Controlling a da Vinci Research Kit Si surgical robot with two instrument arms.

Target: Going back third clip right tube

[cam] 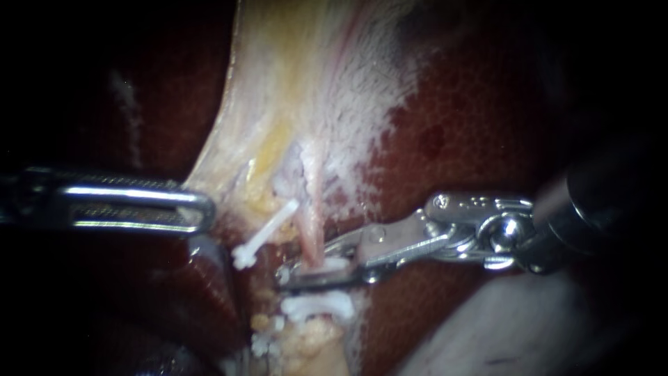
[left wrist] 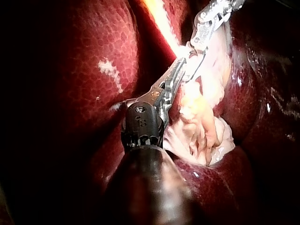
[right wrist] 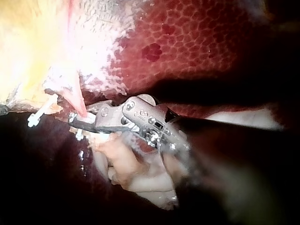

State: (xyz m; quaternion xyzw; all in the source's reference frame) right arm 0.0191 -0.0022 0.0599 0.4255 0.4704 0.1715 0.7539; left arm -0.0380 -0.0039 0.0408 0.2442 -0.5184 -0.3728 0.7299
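Note:
A pink tube (cam: 311,230) runs down from the pale yellow gallbladder (cam: 292,90). My right instrument (cam: 306,268) reaches in from the right. Its jaws stand apart around the tube with a white clip (cam: 332,264) between them; in the right wrist view the same jaws (right wrist: 77,121) straddle the tube (right wrist: 76,101). A second white clip (cam: 264,233) lies slanted to the tube's left, and a third (cam: 316,306) sits below the jaws. My left instrument (cam: 205,209) is shut on the gallbladder's lower edge, and the left wrist view shows it (left wrist: 187,70) pinching pale tissue.
Dark red liver (cam: 473,118) surrounds the site on both sides. Yellowish fatty lumps (cam: 306,341) lie below the lowest clip. A pale fold of tissue (cam: 501,327) lies under my right instrument's shaft. The right instrument's wrist (left wrist: 211,18) shows just beyond my left jaws.

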